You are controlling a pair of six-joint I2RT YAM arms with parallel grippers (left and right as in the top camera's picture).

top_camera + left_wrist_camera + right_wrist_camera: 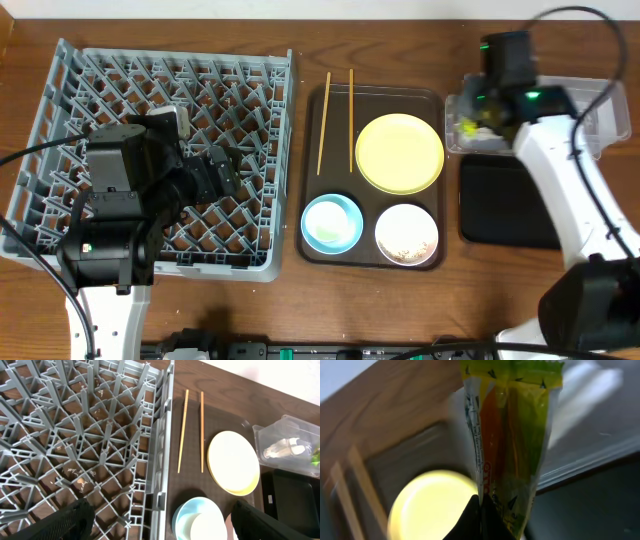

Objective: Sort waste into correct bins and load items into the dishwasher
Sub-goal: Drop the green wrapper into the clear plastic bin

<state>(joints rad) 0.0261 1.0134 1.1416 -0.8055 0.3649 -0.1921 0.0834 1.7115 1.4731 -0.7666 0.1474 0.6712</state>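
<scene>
Pinching the snack wrapper (512, 435) between fingertips closed at the bottom centre of the right wrist view, the right gripper (481, 510) has the green-and-yellow packet standing up through the middle of that frame. Seen from overhead, this gripper sits at the upper right, over the left end of the clear tub (600, 110), with the black tray (505, 205) just below the tub.

The left gripper (162, 507) is spread wide, its two dark fingers (70, 520) at the bottom corners of the left wrist view and nothing held between them. From overhead it hangs above the grey dish rack (60, 120), which fills the left of the frame.

At centre lies the brown tray (305, 150). Two chopsticks (323, 125) lie side by side across its upper left edge, the yellow plate (400, 152) sits at its upper right, the light-blue bowl (331, 222) at lower left, and the white bowl (407, 234), flecked with scraps, at lower right.
</scene>
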